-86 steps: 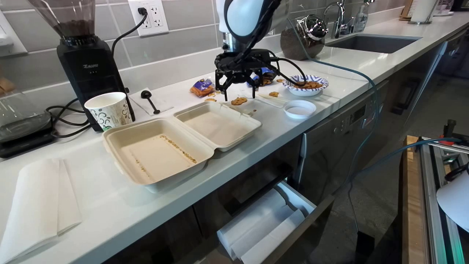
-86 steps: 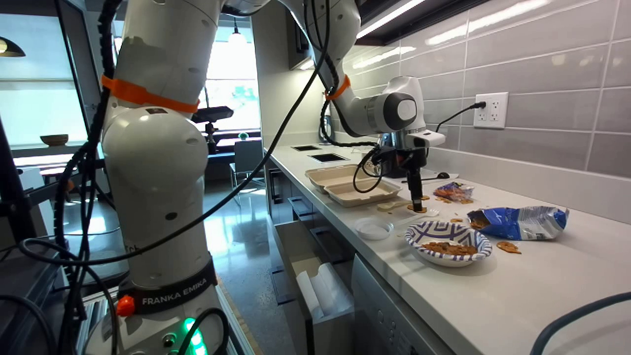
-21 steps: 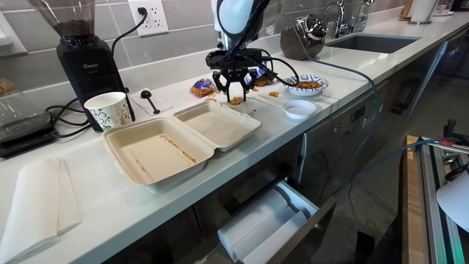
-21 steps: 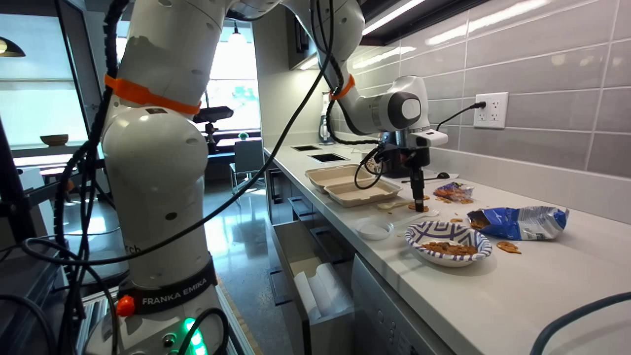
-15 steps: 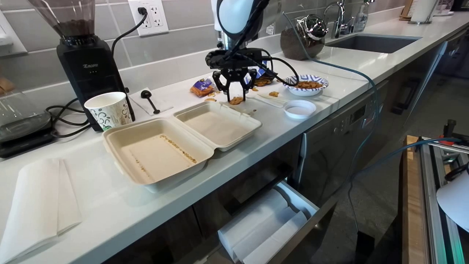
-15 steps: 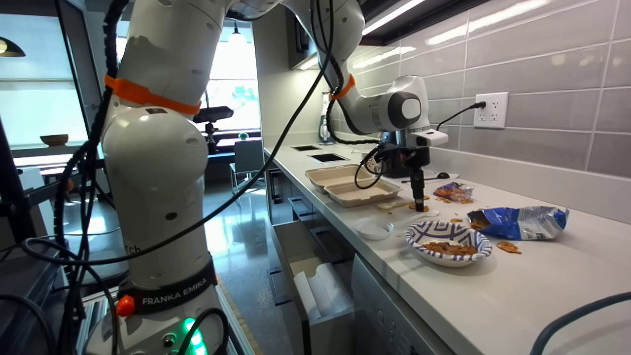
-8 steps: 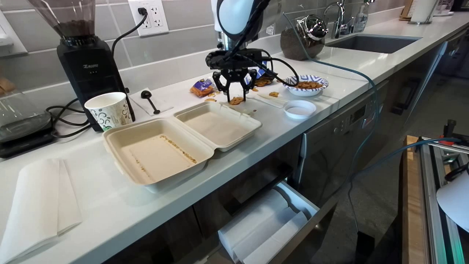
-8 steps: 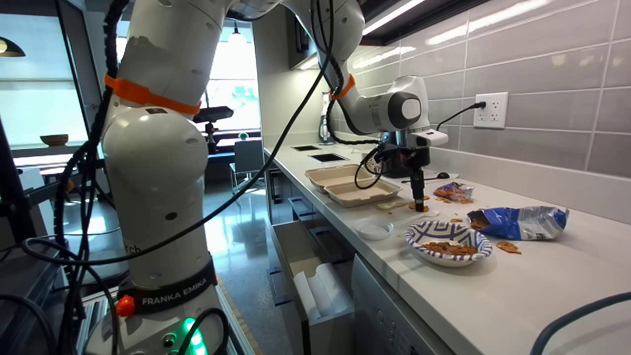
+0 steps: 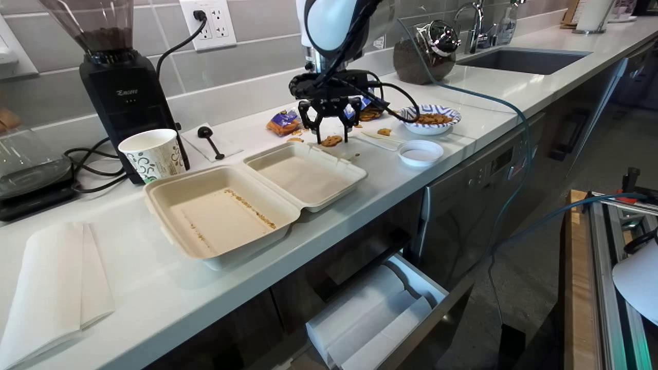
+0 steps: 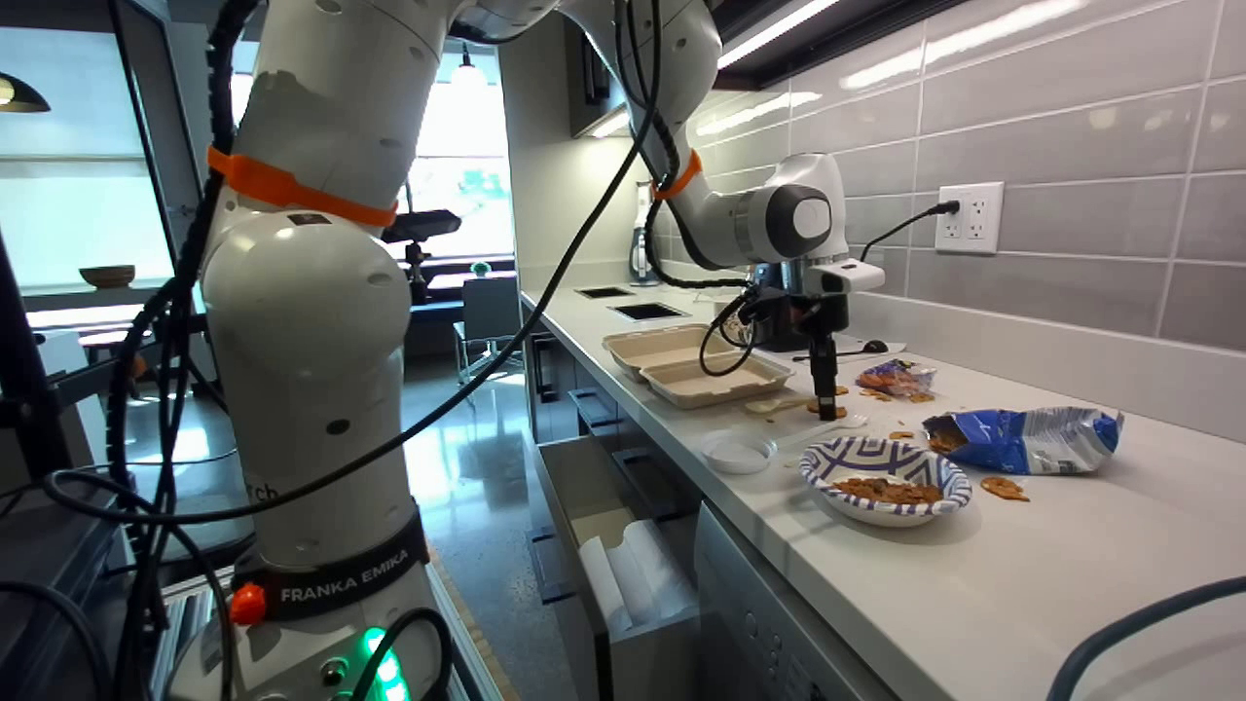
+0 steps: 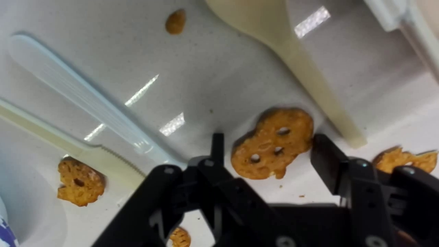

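In the wrist view a brown pretzel crisp (image 11: pixel 265 147) with several holes lies on the white counter, between the fingers of my gripper (image 11: pixel 268 142). The jaws stand apart, wider than the crisp. A gap shows at the left finger (image 11: pixel 217 149); the right one meets or almost meets the crisp's edge. Both exterior views place the gripper (image 9: pixel 332 142) low over the counter, fingers pointing down around the crisp. A tan spoon (image 11: pixel 308 72) lies just beyond the right fingertip. Left of the gripper are a clear plastic handle (image 11: pixel 92 99) and a tan serrated knife (image 11: pixel 106 161).
An open takeout box (image 9: pixel 303 177) stands close in front. Around are a patterned bowl (image 10: pixel 827 477) of broken crisps, a small white dish (image 9: pixel 420 154), a blue snack bag (image 10: pixel 1032 440), a small purple bag (image 9: pixel 284 122) and a paper cup (image 9: pixel 154 156). Below, a drawer (image 9: pixel 437 293) sticks out.
Over the last half second the fingers have spread slightly. Compared with several seconds ago, the gripper stands further left in an exterior view, now around the crisp. The crisp lies slightly left too.
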Robot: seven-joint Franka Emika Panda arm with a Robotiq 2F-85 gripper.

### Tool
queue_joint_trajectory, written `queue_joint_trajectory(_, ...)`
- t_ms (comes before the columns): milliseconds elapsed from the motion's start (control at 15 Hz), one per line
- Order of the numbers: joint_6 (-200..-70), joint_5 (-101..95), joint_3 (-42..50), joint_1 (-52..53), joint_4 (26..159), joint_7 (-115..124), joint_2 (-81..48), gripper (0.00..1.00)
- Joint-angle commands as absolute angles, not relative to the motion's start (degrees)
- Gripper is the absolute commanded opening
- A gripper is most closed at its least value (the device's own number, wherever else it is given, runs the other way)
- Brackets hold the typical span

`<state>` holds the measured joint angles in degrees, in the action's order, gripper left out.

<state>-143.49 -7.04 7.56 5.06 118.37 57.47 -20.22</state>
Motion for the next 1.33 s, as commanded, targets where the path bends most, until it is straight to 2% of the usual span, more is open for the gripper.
queue_joint_trajectory(0,-141.45,-5.98,7.46,5.19,117.50,58.13,-20.96,0.62)
queue_joint_trajectory(200,-141.44,-5.93,7.44,5.15,117.40,58.05,-20.95,0.55)
queue_joint_trajectory(1267,-142.12,-6.04,7.44,5.21,118.14,58.13,-19.88,0.54)
